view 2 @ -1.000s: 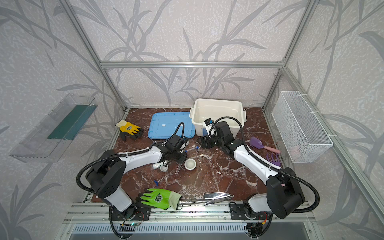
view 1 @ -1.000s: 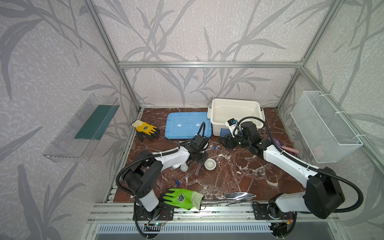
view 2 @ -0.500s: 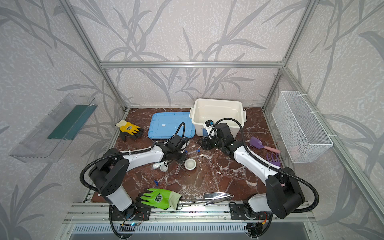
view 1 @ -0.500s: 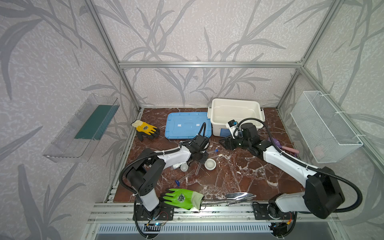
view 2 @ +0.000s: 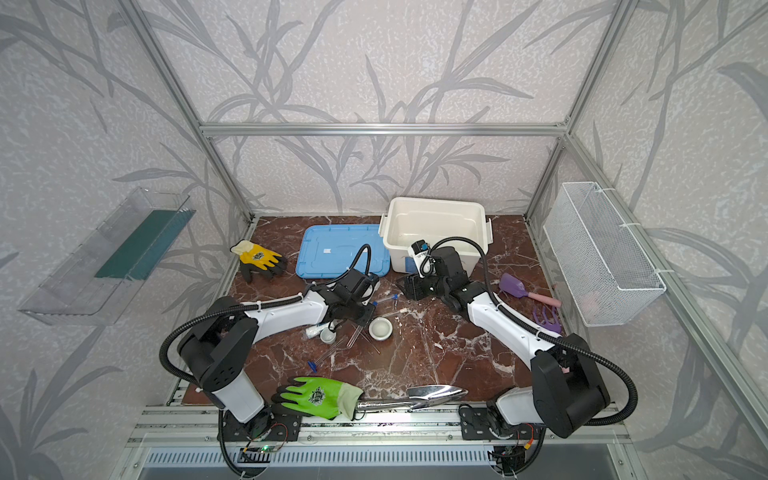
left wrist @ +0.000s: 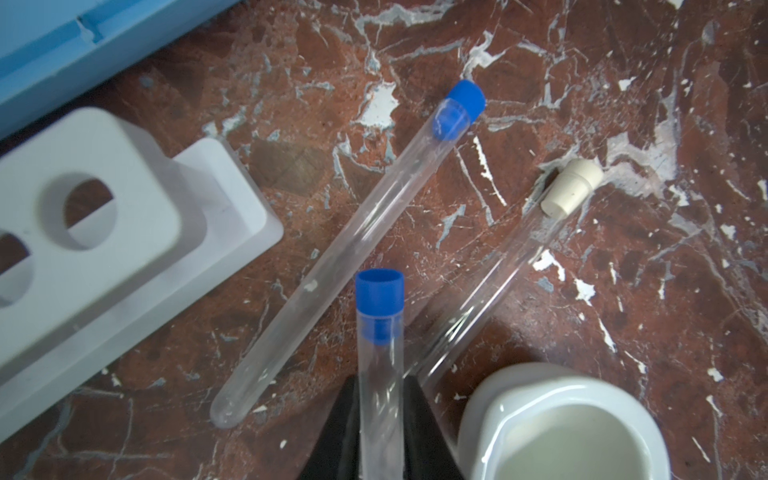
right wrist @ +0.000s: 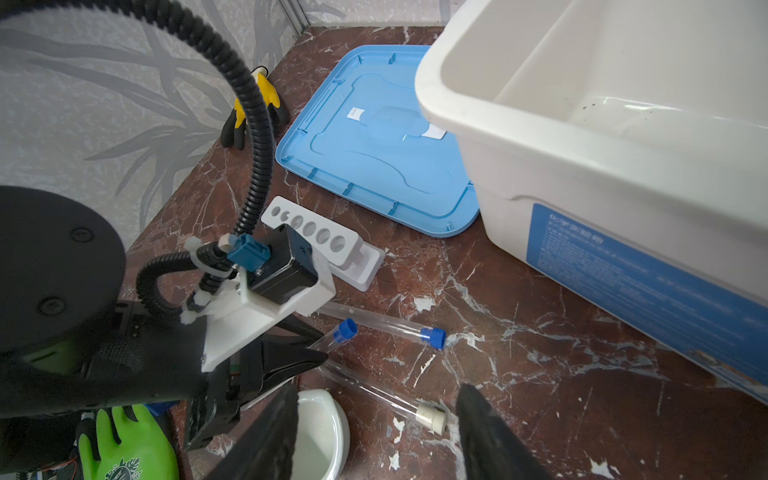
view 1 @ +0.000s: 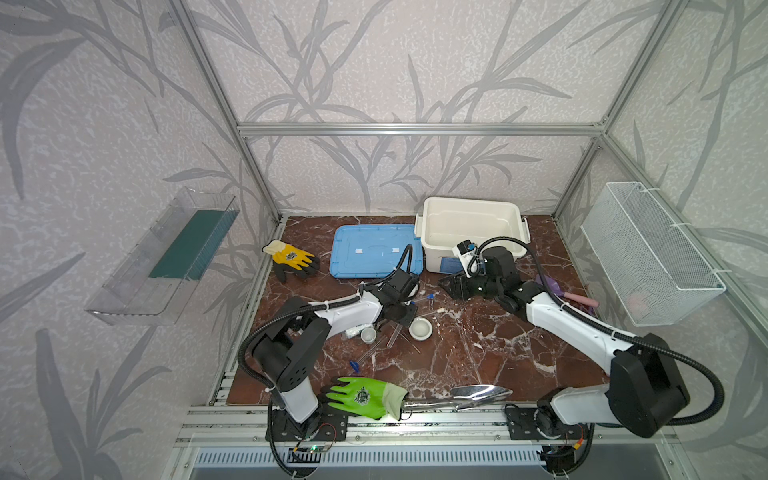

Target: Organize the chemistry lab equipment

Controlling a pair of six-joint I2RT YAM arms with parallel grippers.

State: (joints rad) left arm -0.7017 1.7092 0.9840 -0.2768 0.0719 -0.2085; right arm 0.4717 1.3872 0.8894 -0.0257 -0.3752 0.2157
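Note:
My left gripper (left wrist: 381,428) is shut on a clear test tube (left wrist: 380,365) with a blue cap, which sticks out past the jaws, its cap end clear of the floor. A second blue-capped tube (left wrist: 345,257) and a white-stoppered tube (left wrist: 498,282) lie on the marble beside it. The white six-hole rack (left wrist: 104,232) stands close by, empty. The small white bowl (left wrist: 561,428) sits right next to the jaws. My right gripper (right wrist: 376,440) hangs open above the white-stoppered tube (right wrist: 386,395) and the bowl (right wrist: 320,424), holding nothing. In a top view, a cup (view 1: 368,334) stands left of the bowl (view 1: 419,328).
A white bin (view 1: 471,232) and a blue lid (view 1: 374,251) lie at the back. A yellow glove (view 1: 291,259) is at the left. A green glove (view 1: 361,397) and a metal trowel (view 1: 469,395) rest at the front edge. A purple scoop (view 1: 557,286) is at the right.
My left jaws have closed on the blue-capped tube. The right arm has stayed where it was, still open.

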